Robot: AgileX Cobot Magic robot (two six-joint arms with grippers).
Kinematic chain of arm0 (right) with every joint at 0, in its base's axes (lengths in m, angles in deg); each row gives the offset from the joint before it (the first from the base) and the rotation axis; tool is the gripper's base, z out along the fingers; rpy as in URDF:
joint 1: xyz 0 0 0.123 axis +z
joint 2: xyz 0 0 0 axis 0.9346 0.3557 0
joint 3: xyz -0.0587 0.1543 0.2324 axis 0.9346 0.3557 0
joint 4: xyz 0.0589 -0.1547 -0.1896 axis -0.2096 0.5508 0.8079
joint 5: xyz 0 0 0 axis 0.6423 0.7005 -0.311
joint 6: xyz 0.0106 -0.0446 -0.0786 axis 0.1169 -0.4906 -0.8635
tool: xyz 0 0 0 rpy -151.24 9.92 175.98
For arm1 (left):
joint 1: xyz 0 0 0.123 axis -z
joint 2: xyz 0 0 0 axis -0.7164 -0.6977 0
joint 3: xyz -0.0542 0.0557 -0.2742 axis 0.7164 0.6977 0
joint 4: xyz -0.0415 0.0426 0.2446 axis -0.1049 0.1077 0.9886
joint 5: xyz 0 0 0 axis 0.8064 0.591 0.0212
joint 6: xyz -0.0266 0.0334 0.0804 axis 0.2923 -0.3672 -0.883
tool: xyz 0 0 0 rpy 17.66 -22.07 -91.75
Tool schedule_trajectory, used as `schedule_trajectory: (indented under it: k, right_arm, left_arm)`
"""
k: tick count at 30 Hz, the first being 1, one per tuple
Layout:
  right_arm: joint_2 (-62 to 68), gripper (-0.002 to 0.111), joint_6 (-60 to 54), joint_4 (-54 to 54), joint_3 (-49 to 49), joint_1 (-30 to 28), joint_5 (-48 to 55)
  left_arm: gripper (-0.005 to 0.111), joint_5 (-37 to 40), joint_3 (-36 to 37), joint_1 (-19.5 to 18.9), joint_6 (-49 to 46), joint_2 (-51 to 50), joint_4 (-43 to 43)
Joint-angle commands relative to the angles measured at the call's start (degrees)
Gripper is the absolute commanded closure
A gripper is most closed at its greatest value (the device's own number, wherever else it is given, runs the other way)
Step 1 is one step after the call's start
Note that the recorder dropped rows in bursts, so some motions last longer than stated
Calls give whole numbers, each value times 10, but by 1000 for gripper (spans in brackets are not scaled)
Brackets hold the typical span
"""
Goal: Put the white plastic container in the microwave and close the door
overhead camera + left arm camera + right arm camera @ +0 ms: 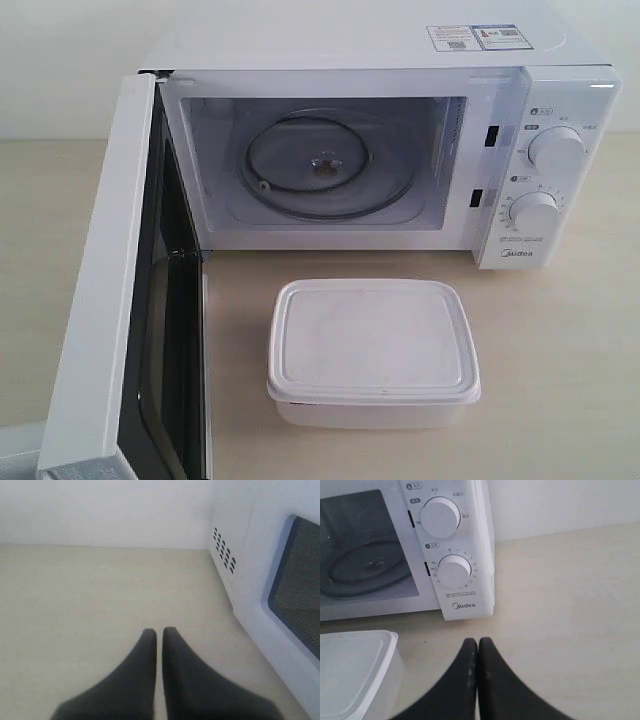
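The white plastic container (373,352) sits lidded on the table just in front of the microwave (560,100), whose cavity with its glass turntable (325,165) stands exposed. The door (110,300) is swung wide open to the left. Only a bit of my left arm shows in the exterior view, at the bottom left corner. My left gripper (159,631) is shut and empty above bare table, left of the open door (295,585). My right gripper (478,641) is shut and empty, in front of the control panel with its two knobs (454,571); the container (350,672) lies apart from it to one side.
The beige table (560,340) runs right of the container and microwave. A white wall (100,510) backs the table. The open door juts out toward the table's front left. Vent holes (224,556) mark the microwave's side.
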Motion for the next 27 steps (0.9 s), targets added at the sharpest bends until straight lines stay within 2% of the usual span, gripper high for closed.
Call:
schedule_trajectory:
  k: [1, 21, 27]
  right_arm:
    - [-3, 108, 1, 3, 0, 1, -8]
    - [-3, 108, 1, -5, -3, 1, -31]
    - [-3, 108, 1, -7, -99, 1, -72]
  left_arm:
    - [102, -1, 2, -2, 2, 1, -3]
    - [102, -1, 2, -2, 2, 1, -3]
    - [102, 0, 2, -2, 2, 1, -3]
